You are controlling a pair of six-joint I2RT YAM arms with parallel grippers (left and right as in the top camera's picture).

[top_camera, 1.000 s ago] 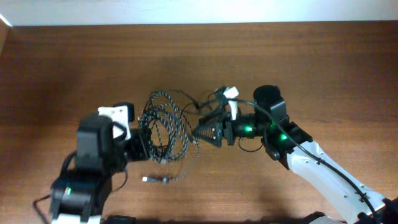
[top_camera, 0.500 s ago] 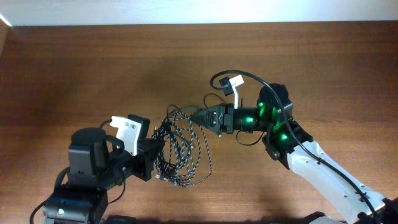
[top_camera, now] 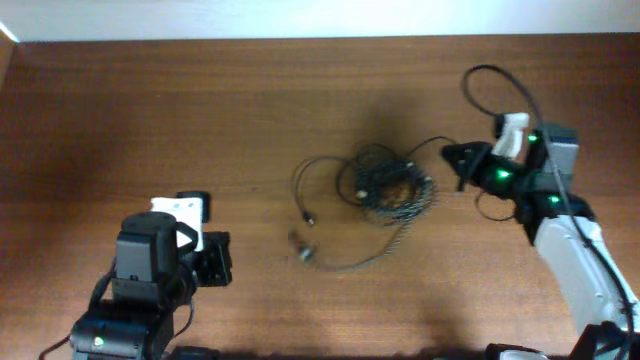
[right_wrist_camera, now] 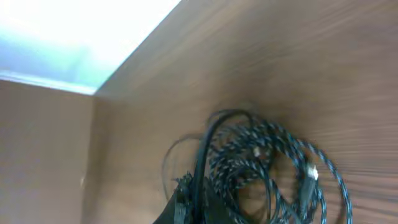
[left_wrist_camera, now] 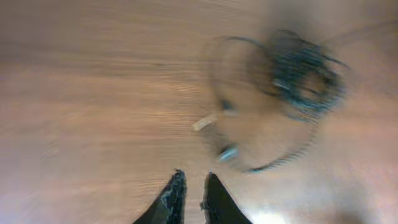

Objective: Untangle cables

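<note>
A: Where is the braided black-and-white speckled cable (top_camera: 398,188)?
B: Coiled on the brown wooden table (top_camera: 150,110), tangled with the thin plain black cable (top_camera: 318,170).

A: Jaw status?
B: Left gripper (left_wrist_camera: 191,186) nearly closed, empty, well clear. Right gripper (right_wrist_camera: 191,200) pinches the black strand beside the coil.

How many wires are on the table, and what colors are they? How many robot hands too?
Speckled black-and-white braided cable: 1
Thin plain black cable: 1
Left gripper: 1
Right gripper: 1
Total: 4 things, 2 cables and 2 grippers, on a wooden table.
</note>
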